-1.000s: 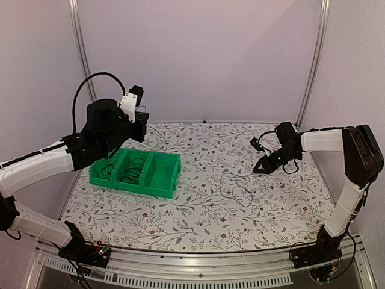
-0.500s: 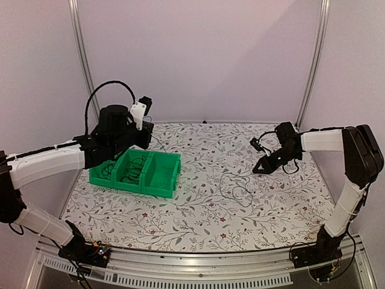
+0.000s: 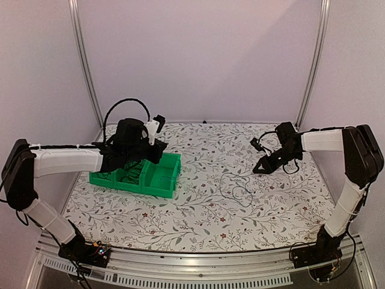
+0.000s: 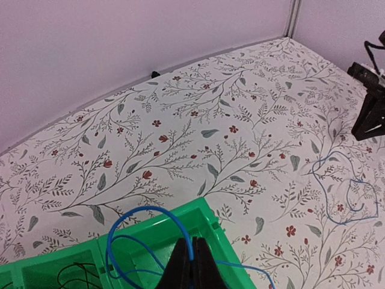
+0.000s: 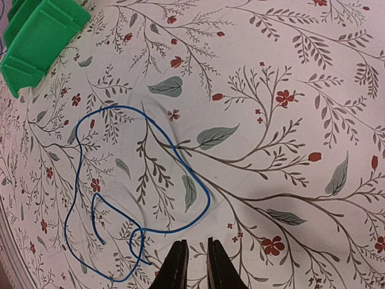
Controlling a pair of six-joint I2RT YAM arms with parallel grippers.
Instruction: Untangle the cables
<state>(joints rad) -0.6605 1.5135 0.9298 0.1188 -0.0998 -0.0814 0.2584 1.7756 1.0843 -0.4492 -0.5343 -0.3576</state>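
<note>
Firmly — cable [image 4: 150,208] in left end effector [image 4: 191,257].

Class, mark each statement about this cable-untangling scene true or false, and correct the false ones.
1. The left gripper is shut on a blue cable above the green bin. True.
2. The right gripper grips the loose blue cable. False: its jaws are slightly apart and empty; that cable lies free on the tablecloth.
3. The green bin sits on the table's right side. False: it is on the left.
4. The loose blue cable lies in open loops outside the bin. True.
</note>
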